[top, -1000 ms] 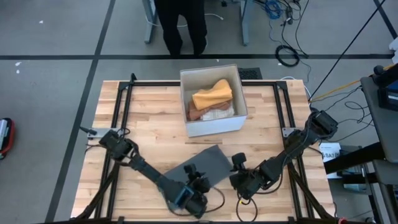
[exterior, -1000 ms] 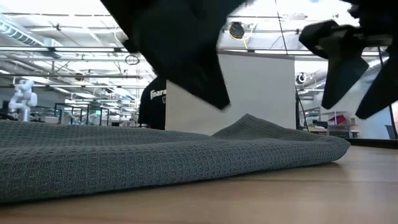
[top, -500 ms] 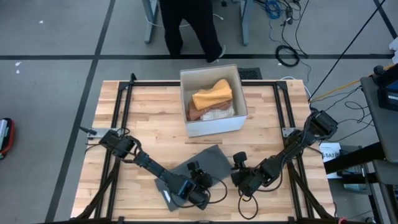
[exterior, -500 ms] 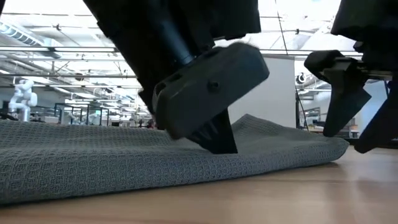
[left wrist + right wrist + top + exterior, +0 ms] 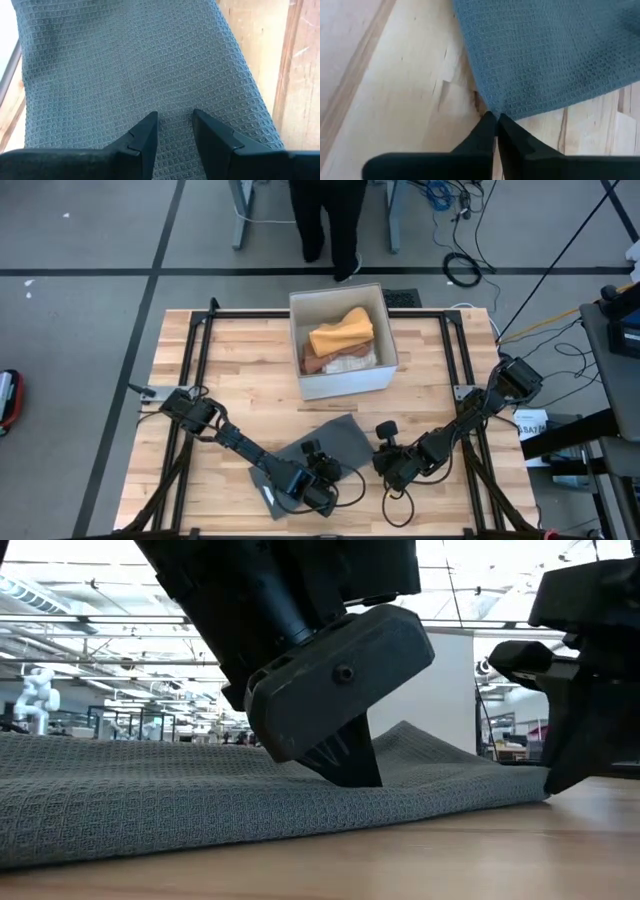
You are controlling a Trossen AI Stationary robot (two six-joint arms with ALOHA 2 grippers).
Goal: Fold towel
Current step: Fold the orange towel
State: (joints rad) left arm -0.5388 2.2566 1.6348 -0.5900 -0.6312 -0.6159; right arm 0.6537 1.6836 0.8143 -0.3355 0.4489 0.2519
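Observation:
A grey waffle-weave towel (image 5: 325, 442) lies flat on the wooden table, near the front edge and turned at an angle. My left gripper (image 5: 172, 120) stands on the towel's near part with its fingers apart; the low view shows one fingertip (image 5: 350, 772) down on the cloth. My right gripper (image 5: 493, 117) is shut at the towel's near right corner, low over the table (image 5: 565, 765). My left gripper rests both fingertips (image 5: 148, 123) on the towel's upper surface (image 5: 172, 100), slanting down from the near side. The cloth between the fingers lies flat. My right gripper pinches the very tip of the towel's near right corner (image 5: 489, 111) between its fingertips, slanting down from the right. The corner lies on the table.
A white box (image 5: 345, 385) holding orange and other folded cloths stands at the middle of the far side. Black frame rails (image 5: 200, 360) run along both sides of the table. A person's legs (image 5: 325, 220) show beyond the far edge. Bare wood lies right of the towel.
My left gripper has come down onto the towel and then kept still. My right gripper has sunk to the table at the towel's near right corner and shut there. The towel has stayed where it was.

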